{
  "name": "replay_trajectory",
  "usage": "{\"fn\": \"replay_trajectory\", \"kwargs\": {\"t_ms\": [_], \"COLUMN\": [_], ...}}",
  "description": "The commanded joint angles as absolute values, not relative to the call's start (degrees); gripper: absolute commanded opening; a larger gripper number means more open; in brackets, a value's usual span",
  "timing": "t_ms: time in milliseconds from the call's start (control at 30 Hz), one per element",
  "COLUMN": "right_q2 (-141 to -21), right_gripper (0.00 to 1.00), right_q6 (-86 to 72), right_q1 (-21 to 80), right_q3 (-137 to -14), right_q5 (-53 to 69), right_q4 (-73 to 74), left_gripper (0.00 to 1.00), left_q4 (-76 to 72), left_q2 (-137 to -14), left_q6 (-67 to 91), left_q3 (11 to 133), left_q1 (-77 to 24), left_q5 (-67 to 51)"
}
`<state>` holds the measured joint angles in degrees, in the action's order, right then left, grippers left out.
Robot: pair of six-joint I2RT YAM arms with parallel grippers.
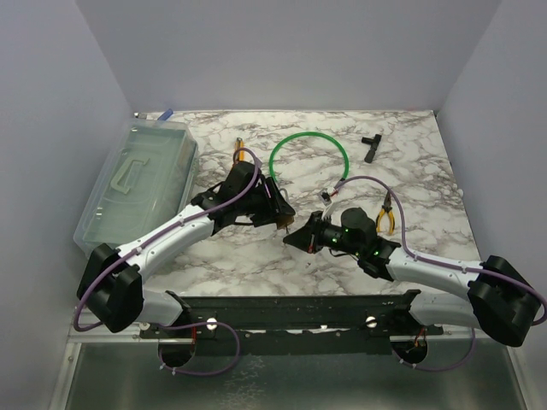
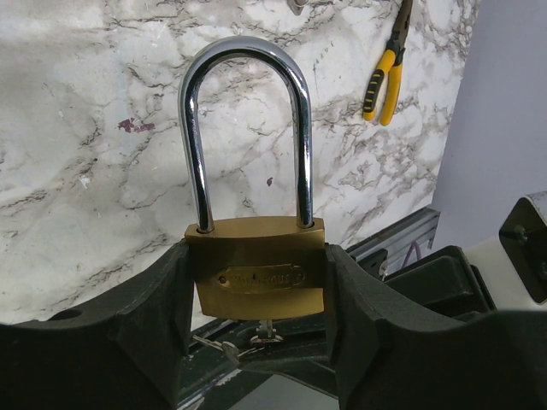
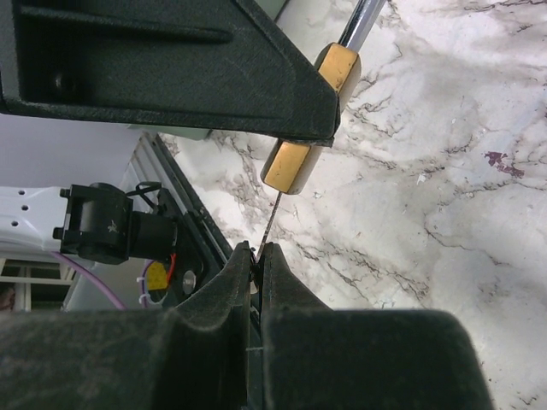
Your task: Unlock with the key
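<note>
My left gripper is shut on the brass padlock, squeezing its body from both sides. The steel shackle points up and away, with both legs seated in the body. The key is thin and silvery. Its blade runs from my right gripper up into the underside of the padlock. The right gripper is shut on the key's head. In the left wrist view the key shows just below the lock. In the top view the left gripper and right gripper meet at mid-table.
A clear plastic box stands at the left. A green ring, a black T-shaped tool and a pair of yellow-handled pliers lie on the marble. A black rail runs along the near edge.
</note>
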<state>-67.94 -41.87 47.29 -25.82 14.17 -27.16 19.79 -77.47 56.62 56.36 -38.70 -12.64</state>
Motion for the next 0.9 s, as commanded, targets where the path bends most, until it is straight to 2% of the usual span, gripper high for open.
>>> {"fn": "replay_trajectory", "kwargs": {"t_ms": [0,867], "right_q2": [-67.82,-65.41], "right_gripper": [0.0,0.0], "right_q6": [-43.16,-44.2], "right_q1": [47.11,47.11], "right_q3": [-27.89,-28.05], "right_q5": [10.76,9.92], "right_q4": [-27.15,-23.93], "left_gripper": [0.0,0.0], "left_q4": [16.09,15.64], "left_q2": [-74.46,-73.3], "left_q6": [57.21,57.83], "left_q3": [56.04,55.37], "left_q1": [-39.2,-39.41], "left_q5": [-14.95,-6.28]}}
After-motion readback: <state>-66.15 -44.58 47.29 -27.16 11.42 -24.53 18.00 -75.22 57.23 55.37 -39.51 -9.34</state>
